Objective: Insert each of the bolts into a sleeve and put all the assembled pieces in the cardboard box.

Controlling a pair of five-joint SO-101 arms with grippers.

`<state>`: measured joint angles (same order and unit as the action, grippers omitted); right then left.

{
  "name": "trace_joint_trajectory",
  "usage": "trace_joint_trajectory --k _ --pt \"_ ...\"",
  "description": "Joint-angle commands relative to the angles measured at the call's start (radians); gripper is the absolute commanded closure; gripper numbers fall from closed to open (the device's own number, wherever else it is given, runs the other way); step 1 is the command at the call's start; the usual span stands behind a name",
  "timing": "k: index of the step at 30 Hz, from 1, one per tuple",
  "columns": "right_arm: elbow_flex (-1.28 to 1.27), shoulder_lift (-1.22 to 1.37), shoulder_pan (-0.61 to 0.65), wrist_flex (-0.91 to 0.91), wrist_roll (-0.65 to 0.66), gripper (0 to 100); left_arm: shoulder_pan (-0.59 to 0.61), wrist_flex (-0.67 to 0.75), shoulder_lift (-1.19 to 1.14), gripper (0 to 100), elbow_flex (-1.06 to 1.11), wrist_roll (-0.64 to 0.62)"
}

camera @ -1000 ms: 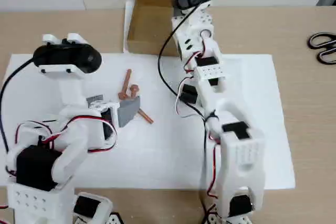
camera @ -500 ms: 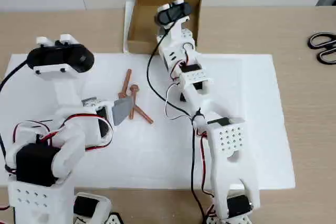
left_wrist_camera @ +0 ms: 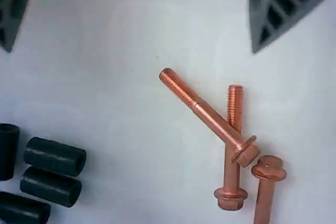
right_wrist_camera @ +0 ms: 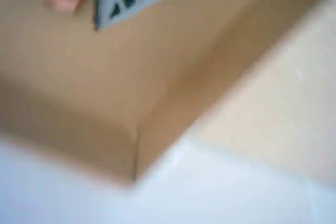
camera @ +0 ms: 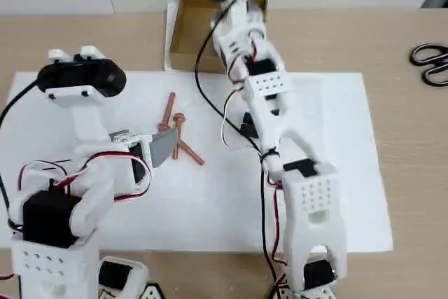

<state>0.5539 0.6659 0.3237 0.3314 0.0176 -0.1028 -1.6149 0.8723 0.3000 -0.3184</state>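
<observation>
**A:** Where is everything?

**B:** The left gripper (left_wrist_camera: 131, 43) hangs spread wide over three copper bolts (left_wrist_camera: 234, 103) on the white sheet (camera: 210, 208), left of centre. Black sleeves (left_wrist_camera: 55, 156) lie clustered just beside them. The right gripper (camera: 227, 5) is over the cardboard box (camera: 190, 33) at the sheet's far edge. I cannot tell whether its jaws are apart or together.

**A:** How would you take a bolt cleanly?

**B:** I'd go for the slanted bolt (left_wrist_camera: 202, 109). Its head rests against a neighbour's shank, so pinch its free threaded end and lift straight up without nudging the others.

**A:** And room to move?

**B:** The sheet's near half is open. Mind the box walls. The scissors (camera: 432, 64) lie well apart, far right on the tabletop (camera: 406, 26).
</observation>
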Motion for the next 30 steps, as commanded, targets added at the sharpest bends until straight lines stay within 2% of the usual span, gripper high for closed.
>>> trace_joint_trajectory --k 1,12,17,20,25,28,30 --pt "0.061 -0.255 -0.028 0.177 0.006 75.7 -0.002 -0.021 0.012 73 -0.002 0.006" --pt "0.061 -0.711 -0.059 1.027 0.005 75.7 -0.002 -0.025 0.012 73 -0.004 0.006" --pt "0.061 -0.840 -0.061 1.302 0.005 75.7 -0.002 -0.025 0.012 73 -0.004 0.006" --pt "0.020 -0.898 -0.067 1.342 0.005 75.7 -0.002 -0.025 0.012 73 -0.004 0.006" --pt "-0.261 -0.952 -0.104 1.333 -0.014 75.7 -0.002 -0.026 0.012 73 -0.002 0.006" --pt "-0.437 -0.949 -0.104 1.264 -0.107 75.7 -0.002 -0.040 0.012 73 -0.002 0.006" --pt "-0.559 -0.949 -0.099 1.145 -0.181 75.7 -0.002 -0.040 0.012 73 -0.002 0.006"
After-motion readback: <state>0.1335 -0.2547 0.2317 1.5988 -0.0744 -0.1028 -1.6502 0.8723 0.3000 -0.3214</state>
